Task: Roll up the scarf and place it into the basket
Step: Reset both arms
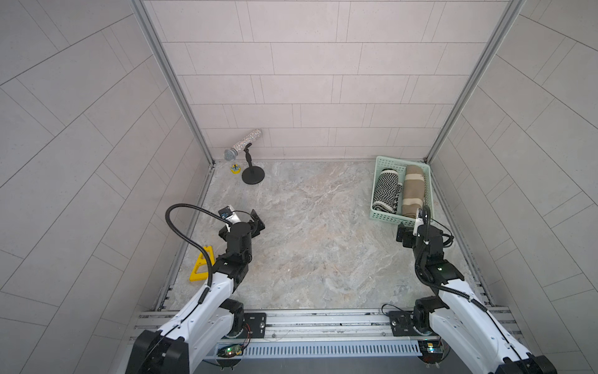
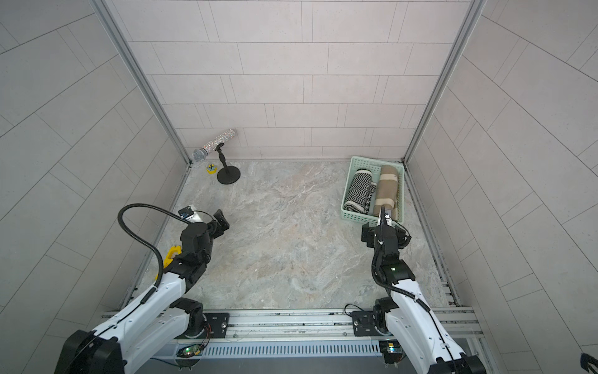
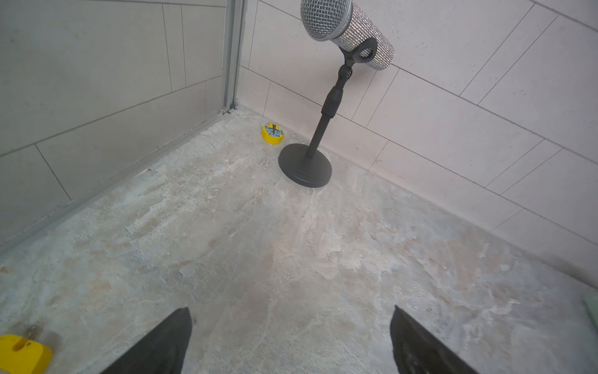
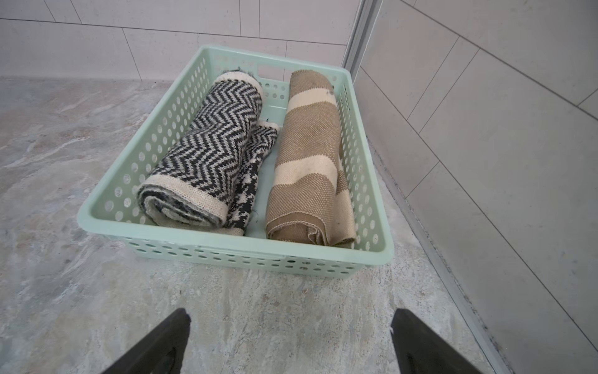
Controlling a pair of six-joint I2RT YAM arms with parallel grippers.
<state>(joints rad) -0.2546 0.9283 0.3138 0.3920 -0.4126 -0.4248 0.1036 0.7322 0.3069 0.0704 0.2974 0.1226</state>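
Note:
The mint-green basket (image 1: 386, 217) (image 2: 356, 216) (image 4: 226, 255) stands in the back right corner of the table. Two rolled scarves lie side by side inside it: a tan scarf with cream stripes (image 1: 413, 191) (image 2: 386, 189) (image 4: 307, 168) and a black-and-white zigzag scarf (image 1: 386, 191) (image 2: 359, 191) (image 4: 207, 149). My right gripper (image 1: 424, 231) (image 4: 289, 315) hovers just in front of the basket's near wall, open and empty. Far to the left, my left gripper (image 1: 257, 221) (image 2: 221, 221) (image 3: 289, 314) is open over bare table with nothing between its fingers.
A glittery microphone (image 1: 242, 145) (image 3: 343, 29) on a black stand (image 1: 253, 176) occupies the back left corner, with a small yellow round piece (image 1: 235, 169) (image 3: 273, 133) beside it. A yellow triangular frame (image 1: 202, 264) lies by the left arm. Tiled walls enclose three sides.

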